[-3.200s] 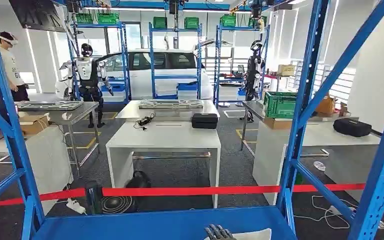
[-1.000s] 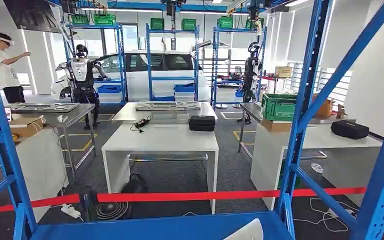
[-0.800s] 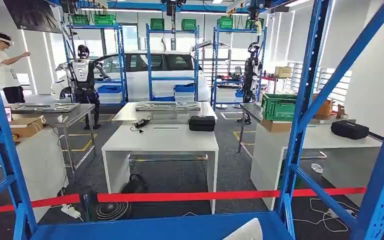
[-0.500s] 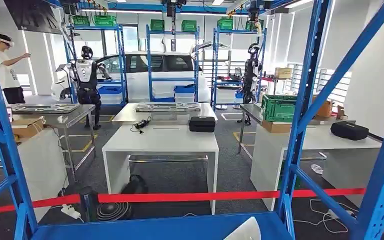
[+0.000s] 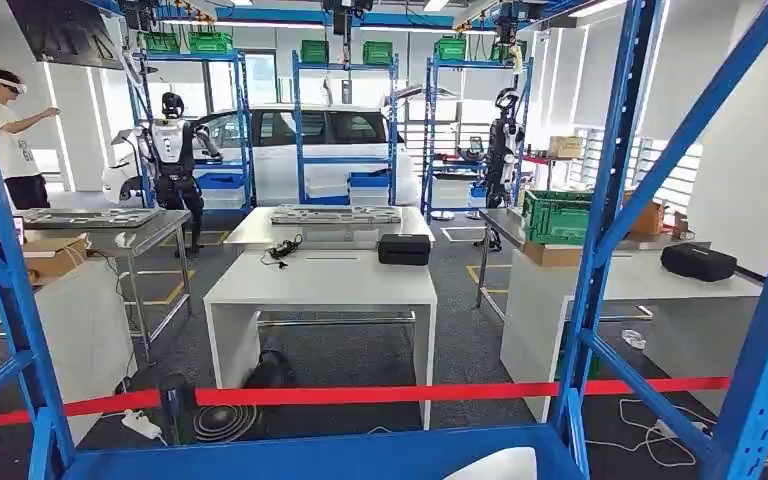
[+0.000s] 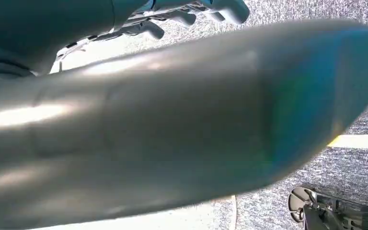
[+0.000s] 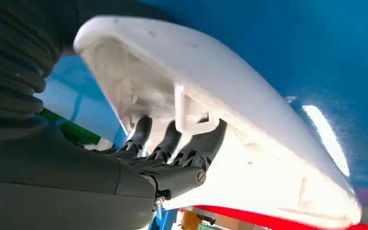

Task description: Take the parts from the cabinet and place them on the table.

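Note:
A white moulded plastic part (image 7: pixel 249 120) lies in my right hand (image 7: pixel 172 153), whose dark fingers (image 7: pixel 165 141) curl into its hollow underside, just over the blue cabinet shelf (image 7: pixel 316 43). In the head view, only the part's rounded tip (image 5: pixel 500 466) pokes up at the bottom edge above that shelf (image 5: pixel 310 455). My left hand (image 6: pixel 172 134) holds nothing. Its thick grey thumb looms close to the wrist camera, and its fingers (image 6: pixel 187 17) are spread over grey carpet.
Blue cabinet uprights and a diagonal brace (image 5: pixel 610 200) frame the view on both sides. Beyond a red barrier tape (image 5: pixel 360 395) stands a white table (image 5: pixel 325 275) carrying a black case (image 5: pixel 404 248). Further tables, racks, other robots and a person (image 5: pixel 15 130) are behind.
The white part's tip has sunk a little and slid right at the bottom edge. 3.2 s ago, my fingers showed beside it on the shelf. The view has shifted slightly.

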{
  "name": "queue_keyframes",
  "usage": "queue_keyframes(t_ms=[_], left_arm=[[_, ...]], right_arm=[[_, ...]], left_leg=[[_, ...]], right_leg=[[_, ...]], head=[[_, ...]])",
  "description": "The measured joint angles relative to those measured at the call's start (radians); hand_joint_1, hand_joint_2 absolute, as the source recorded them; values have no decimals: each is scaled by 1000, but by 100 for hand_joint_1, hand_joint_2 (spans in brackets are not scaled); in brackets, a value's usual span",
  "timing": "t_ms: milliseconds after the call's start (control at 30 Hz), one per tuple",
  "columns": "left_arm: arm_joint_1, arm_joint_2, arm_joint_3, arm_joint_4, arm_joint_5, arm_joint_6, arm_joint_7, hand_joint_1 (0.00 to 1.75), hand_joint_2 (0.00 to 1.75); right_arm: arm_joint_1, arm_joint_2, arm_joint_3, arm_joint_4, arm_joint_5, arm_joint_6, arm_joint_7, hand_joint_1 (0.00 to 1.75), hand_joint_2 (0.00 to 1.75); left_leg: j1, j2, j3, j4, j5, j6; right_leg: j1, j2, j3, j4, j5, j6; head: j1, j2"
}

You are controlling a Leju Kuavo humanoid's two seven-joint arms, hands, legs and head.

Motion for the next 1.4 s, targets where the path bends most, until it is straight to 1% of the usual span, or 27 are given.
queue_keyframes(t_ms=[100,133,200,233,433,467,500,533,567,733,833,967,1100,1400], left_arm=[[-1,0,0,0,0,0,0,0,0],[-1,0,0,0,0,0,0,0,0],[-1,0,0,0,0,0,0,0,0],[-1,0,0,0,0,0,0,0,0],[-2,0,0,0,-2,-5,-3,0,0],[-2,0,0,0,-2,-5,-3,0,0],[-3,0,0,0,-2,-6,-3,0,0],[-3,0,0,0,-3,-6,-3,0,0],[-3,0,0,0,-3,-6,-3,0,175],[-3,0,0,0,-4,-11,-3,0,175],[-5,0,0,0,-3,-10,-5,0,175],[-5,0,4,0,3,4,-16,0,175],[-4,-1,8,0,11,8,-17,0,175],[3,-1,14,0,12,10,-22,0,175]], right_arm=[[3,-2,-8,0,-2,0,0,75,175],[3,-2,-10,0,-2,0,0,79,175],[4,-2,-12,0,-3,0,0,101,175],[5,-2,-14,0,-4,0,-1,129,175],[13,-2,-18,-3,-3,-26,-10,129,175],[13,-2,-18,-5,-2,-27,-12,162,175],[13,-2,-18,-6,-2,-27,-13,171,175],[13,-1,-18,-6,-2,-27,-13,175,175],[13,-1,-18,-7,-1,-32,-15,175,175],[14,11,-24,-31,-7,-98,-55,175,175],[6,26,-43,-87,-18,-128,-75,175,175],[-12,40,-53,-220,-31,-124,-84,175,175],[-19,50,-53,-349,-36,-97,-89,175,175],[-19,56,-53,-519,-58,-105,-105,175,175]], left_leg=[[0,0,0,0,0,0],[0,0,0,0,0,0],[0,0,0,0,0,0],[0,0,1,0,0,0],[0,0,1,0,0,0],[0,0,1,0,0,0],[0,-1,1,0,0,0],[0,-1,1,0,0,0],[0,-2,1,0,0,0],[0,-2,0,0,0,0],[-1,-2,-2,0,0,0],[-1,-2,-3,0,0,0],[-1,-2,-4,-1,0,0],[-1,-2,-5,-2,0,-1]], right_leg=[[0,0,0,0,0,0],[0,0,1,0,0,0],[0,0,1,0,0,0],[0,0,1,0,0,0],[0,0,1,0,0,0],[0,0,2,0,0,0],[0,0,2,0,0,0],[0,0,2,0,0,1],[0,-1,2,0,0,1],[0,-1,2,0,0,1],[0,-1,1,1,1,1],[0,-1,-1,1,1,1],[0,-1,-1,1,0,0],[0,-1,-3,1,-1,-1]], head=[[0,0],[0,0],[0,0],[0,0],[0,0],[0,0],[0,0],[0,0],[0,0],[0,0],[0,0],[0,0],[0,0],[0,0]])
